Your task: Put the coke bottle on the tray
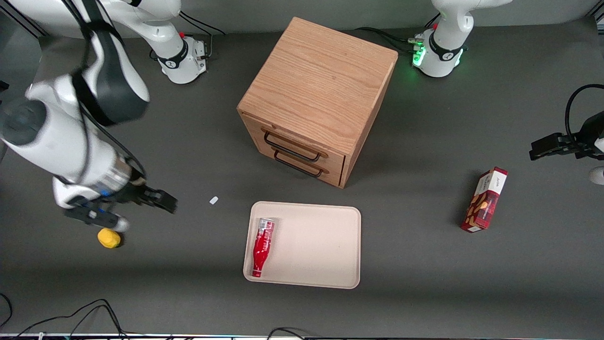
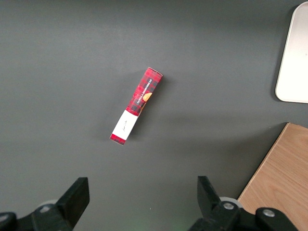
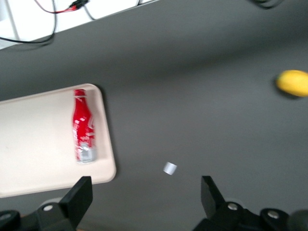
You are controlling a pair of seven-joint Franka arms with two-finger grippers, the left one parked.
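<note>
i read the job as essentially done: the coke bottle [image 1: 262,246] lies on its side inside the tray [image 1: 321,245], along the tray edge that faces the working arm's end of the bench [image 1: 424,293], just within the low rim. nothing holds it, and it looks settled rather than rolling, though a round bottle on its side could drift if the tray gets bumped. its long axis runs roughly near-to-far along that edge, slightly slanted; the red cap points toward the front camera and the clear base points toward the wooden drawer cabinet [image 1: 318,101], which stands farther from the camera than the tray. my pincer [image 1: 155,200] is well apart from the bottle, hanging above bare bench toward the working arm's end, with its fingers spread wide and nothing between them; the wrist view shows both fingers [image 3: 79,195] parted with the tray corner and the bottle [image 3: 83,126] beside them. close to the pincer sits a small yellow object [image 1: 109,238], nearer the camera, and a tiny white scrap [image 1: 213,200] lies between the pincer and the tray. a red snack box [image 1: 486,200] rests toward the parked arm's end, well away from everything else. as i judge it, all that remains is to pull the arm clear and confirm the bottle stays put; i would not touch the tray.
</note>
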